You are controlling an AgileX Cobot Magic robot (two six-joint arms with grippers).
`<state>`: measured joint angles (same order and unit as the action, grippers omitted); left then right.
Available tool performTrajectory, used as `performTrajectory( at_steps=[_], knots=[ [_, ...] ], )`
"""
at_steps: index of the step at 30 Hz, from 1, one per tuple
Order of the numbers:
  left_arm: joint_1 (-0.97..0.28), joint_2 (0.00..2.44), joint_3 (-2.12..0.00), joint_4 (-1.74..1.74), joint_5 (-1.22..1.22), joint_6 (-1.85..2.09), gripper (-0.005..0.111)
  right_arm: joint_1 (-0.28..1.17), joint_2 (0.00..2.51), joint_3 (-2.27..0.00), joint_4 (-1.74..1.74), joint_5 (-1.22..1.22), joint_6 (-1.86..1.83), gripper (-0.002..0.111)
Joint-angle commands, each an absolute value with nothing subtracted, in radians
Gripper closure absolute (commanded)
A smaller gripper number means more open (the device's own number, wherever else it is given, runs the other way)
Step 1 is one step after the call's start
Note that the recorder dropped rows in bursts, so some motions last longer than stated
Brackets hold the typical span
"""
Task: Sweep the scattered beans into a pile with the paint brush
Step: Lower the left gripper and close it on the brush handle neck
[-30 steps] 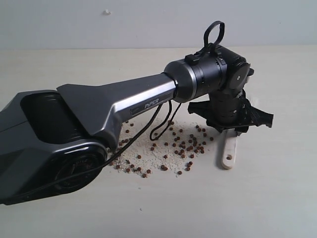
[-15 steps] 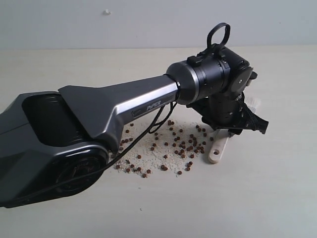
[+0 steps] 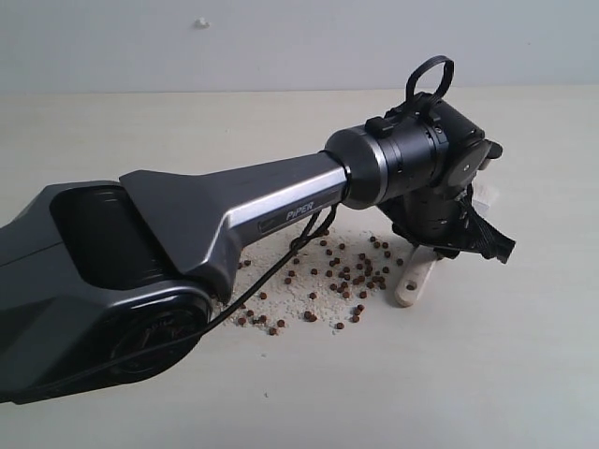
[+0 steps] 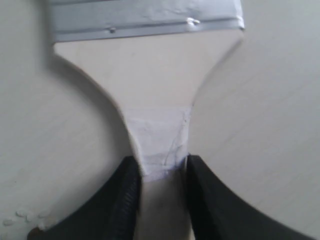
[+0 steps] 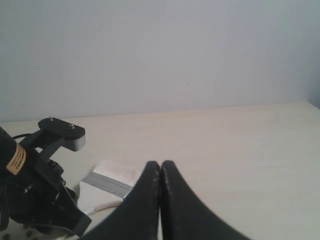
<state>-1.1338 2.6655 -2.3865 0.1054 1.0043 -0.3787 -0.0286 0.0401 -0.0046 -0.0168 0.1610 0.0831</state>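
Reddish-brown beans (image 3: 348,275) lie spread loosely over pale crumbs (image 3: 299,281) on the table, with no compact cluster among them. The paint brush (image 3: 413,279) lies to their right, its cream handle end with the hole pointing at the near side. My left gripper (image 3: 438,241) stands over it, shut on the handle's narrow neck. The left wrist view shows the handle (image 4: 150,75), the silver ferrule (image 4: 145,17) and my left gripper (image 4: 162,172) pinching the neck. My right gripper (image 5: 160,167) is shut with nothing in it, and the bristles (image 5: 117,171) lie beyond it.
The left arm's long grey link (image 3: 234,201) and its black cable (image 3: 281,257) hang over the left part of the bean patch. A pale wooden tabletop (image 3: 524,355) runs back to a grey wall (image 3: 281,42). A few whitish crumbs (image 4: 20,215) show in the left wrist view.
My left wrist has turned. The brush in its grip swung with it, the handle end moving left towards the beans.
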Motion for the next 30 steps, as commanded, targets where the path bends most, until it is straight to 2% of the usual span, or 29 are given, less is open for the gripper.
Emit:
performTrajectory(
  at_steps=[1, 2, 3, 30],
  knots=[
    [-1.135, 2.687, -2.383, 0.105, 1.043, -0.376, 0.1, -0.034, 0.033, 0.0, -0.024, 0.149, 0.082, 0.108],
    [-1.135, 2.687, -2.383, 0.105, 1.052, -0.374, 0.106, -0.034, 0.033, 0.0, -0.024, 0.149, 0.082, 0.108],
    [-1.135, 2.687, -2.383, 0.105, 1.06, -0.369, 0.107, -0.034, 0.033, 0.0, -0.024, 0.149, 0.082, 0.108],
    [-1.137, 2.612, -2.384, 0.165, 1.06, -0.291, 0.107, -0.034, 0.033, 0.0, -0.024, 0.149, 0.082, 0.108]
  ],
)
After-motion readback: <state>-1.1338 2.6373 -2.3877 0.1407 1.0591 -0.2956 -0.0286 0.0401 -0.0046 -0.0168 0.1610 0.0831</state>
